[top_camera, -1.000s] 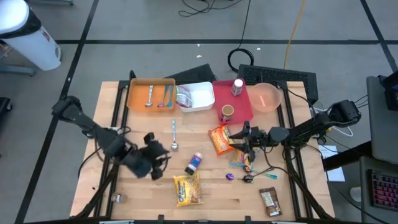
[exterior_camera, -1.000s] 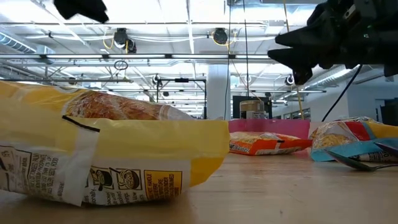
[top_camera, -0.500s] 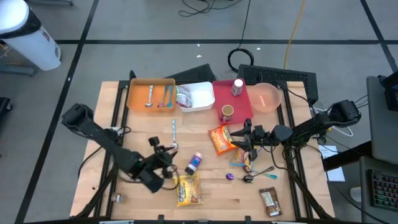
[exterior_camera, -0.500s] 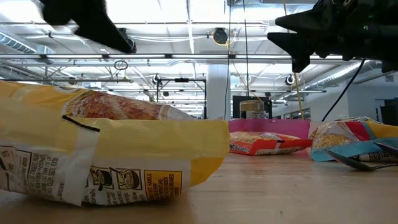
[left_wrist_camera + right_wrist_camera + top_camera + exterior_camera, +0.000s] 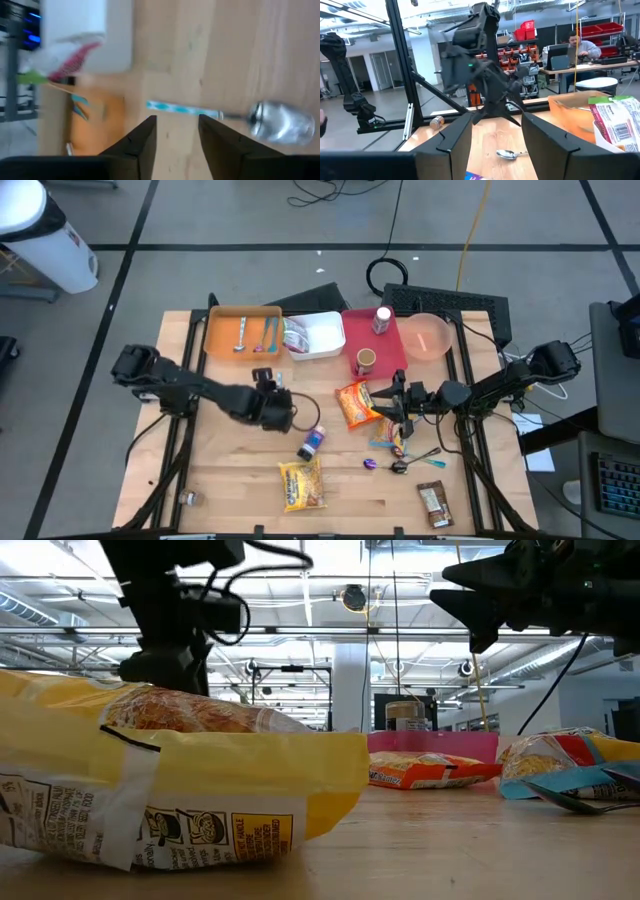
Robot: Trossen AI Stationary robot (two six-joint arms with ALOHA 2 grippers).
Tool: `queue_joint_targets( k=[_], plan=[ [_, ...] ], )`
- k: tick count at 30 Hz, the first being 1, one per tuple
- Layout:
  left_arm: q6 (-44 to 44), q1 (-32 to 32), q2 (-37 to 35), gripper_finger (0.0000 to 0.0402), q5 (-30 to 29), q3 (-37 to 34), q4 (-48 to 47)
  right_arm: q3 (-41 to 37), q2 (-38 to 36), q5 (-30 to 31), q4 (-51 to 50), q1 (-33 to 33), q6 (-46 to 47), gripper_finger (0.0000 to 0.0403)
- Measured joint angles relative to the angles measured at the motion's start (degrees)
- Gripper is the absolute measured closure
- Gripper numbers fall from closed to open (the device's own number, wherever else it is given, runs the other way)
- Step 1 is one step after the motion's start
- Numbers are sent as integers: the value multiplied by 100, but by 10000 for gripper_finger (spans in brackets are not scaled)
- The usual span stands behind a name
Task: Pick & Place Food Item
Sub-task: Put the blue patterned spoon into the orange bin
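Your spoon (image 5: pixel 240 115) lies flat, long axis toward the orange tray (image 5: pixel 240 331). Left gripper (image 5: pixel 176 132) above, fingers apart, empty. Right gripper (image 5: pixel 494 131) parted, empty; tips in view.

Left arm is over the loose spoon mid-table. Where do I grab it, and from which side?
Grip the spoon by its thin patterned handle, not the rounded bowl. It lies flat on bare wood, so come straight down, fingers astride the handle. The left gripper, open, already looks down over it.
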Motion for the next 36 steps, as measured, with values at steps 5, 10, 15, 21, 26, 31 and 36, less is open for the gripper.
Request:
queue_joint_targets(
  k=[5, 10, 15, 21, 26, 31, 36],
  plan=[
    [625, 482, -4, 183, 1570, 0, -91, 1, 0, 0, -2, 1, -52, 238],
    [1030, 553, -4, 133, 2673, 0, -180, 1, 0, 1, -24, 0, -53, 238],
    [738, 255, -4, 112, 2674, -2, -386, 0, 0, 1, -24, 2, -77, 238],
    [-130, -451, -4, 117, 2232, -2, -353, 2, 0, 0, -28, 2, -66, 238],
    [-838, -1106, -4, 136, 1240, -4, -181, 2, 1, -18, -59, 2, -27, 238],
    [-1349, -1481, 1, 153, 868, -4, 524, 2, 2, -22, -227, 2, 169, 238],
    [-1533, -1609, 265, 165, 687, -4, 1124, 4, 2, -27, -494, 2, 329, 238]
  ],
)
